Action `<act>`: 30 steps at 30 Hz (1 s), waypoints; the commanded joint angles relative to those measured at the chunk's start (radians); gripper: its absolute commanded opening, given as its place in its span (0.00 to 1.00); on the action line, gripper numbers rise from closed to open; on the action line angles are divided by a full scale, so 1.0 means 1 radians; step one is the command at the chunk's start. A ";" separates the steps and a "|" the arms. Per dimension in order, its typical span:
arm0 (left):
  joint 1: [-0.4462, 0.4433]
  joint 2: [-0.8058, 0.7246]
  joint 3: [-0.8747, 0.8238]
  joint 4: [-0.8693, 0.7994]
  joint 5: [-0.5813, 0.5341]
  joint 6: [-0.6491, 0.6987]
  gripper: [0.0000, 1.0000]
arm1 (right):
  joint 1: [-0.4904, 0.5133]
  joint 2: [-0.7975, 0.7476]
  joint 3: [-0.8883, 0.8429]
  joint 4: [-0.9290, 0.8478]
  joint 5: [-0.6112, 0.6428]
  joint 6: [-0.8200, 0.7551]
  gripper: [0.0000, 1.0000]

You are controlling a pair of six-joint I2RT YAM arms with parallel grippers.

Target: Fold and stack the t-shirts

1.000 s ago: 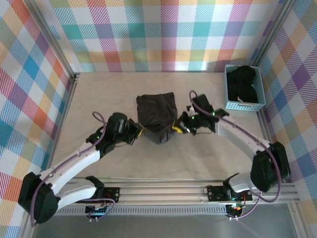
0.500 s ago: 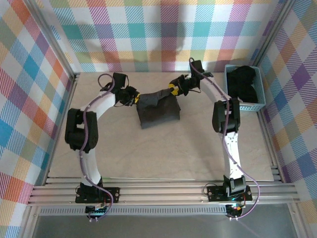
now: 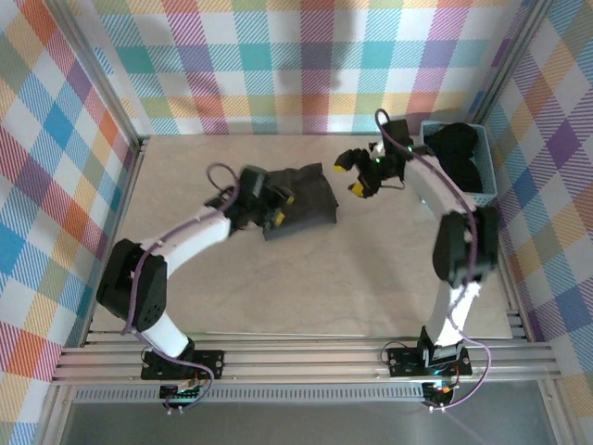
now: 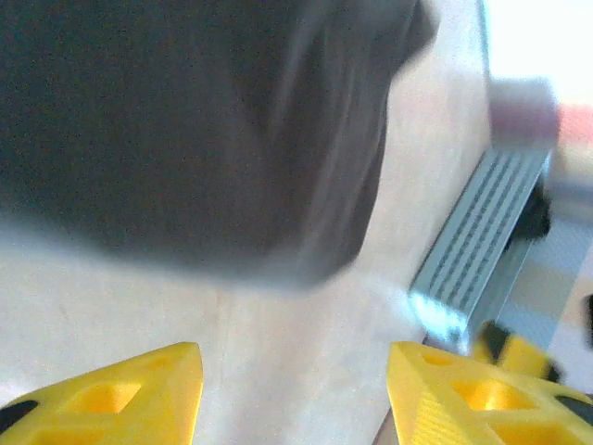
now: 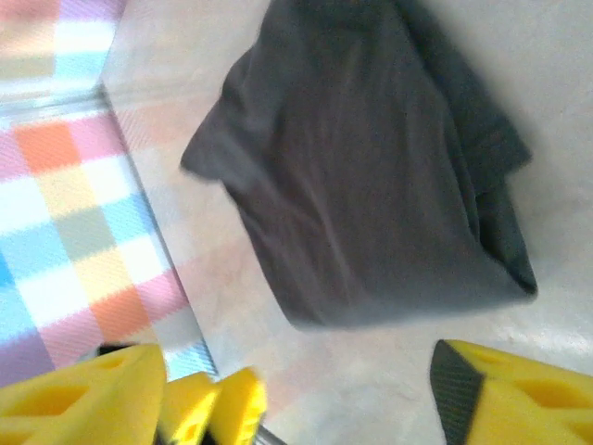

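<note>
A folded dark charcoal t-shirt (image 3: 301, 197) lies flat on the beige table, toward the back middle. It appears blurred in the left wrist view (image 4: 204, 130) and as a folded block in the right wrist view (image 5: 371, 176). My left gripper (image 3: 275, 206) hovers over the shirt's left front corner, open, with bare table between its yellow fingertips (image 4: 130, 399). My right gripper (image 3: 350, 175) stands open just right of the shirt, apart from it, holding nothing. More dark t-shirts (image 3: 459, 158) sit bunched in the basket.
The light-blue lattice basket (image 3: 433, 195) stands at the back right against the plaid wall. An aluminium rail (image 3: 306, 357) runs along the table's near edge. Plaid walls close in the left, back and right sides. Open beige table spreads in front of the shirt.
Both grippers held the shirt's far corners half a second ago and have let go. The left gripper moved onto the shirt's left front; the right drew back to the right. The shirt lies flatter.
</note>
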 commanded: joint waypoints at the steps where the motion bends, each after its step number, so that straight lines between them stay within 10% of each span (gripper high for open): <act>1: -0.108 0.066 -0.095 0.279 -0.178 -0.251 0.64 | 0.021 -0.191 -0.319 0.381 -0.034 0.022 0.87; 15: -0.138 0.441 0.059 0.532 -0.330 -0.476 0.74 | 0.050 -0.454 -0.539 0.386 -0.054 0.016 0.89; 24: -0.004 0.494 0.065 0.592 -0.322 -0.470 0.05 | 0.049 -0.461 -0.535 0.373 -0.053 0.035 0.87; 30: 0.200 0.452 0.081 0.510 -0.156 -0.249 0.00 | 0.049 -0.469 -0.516 0.350 -0.046 0.022 0.86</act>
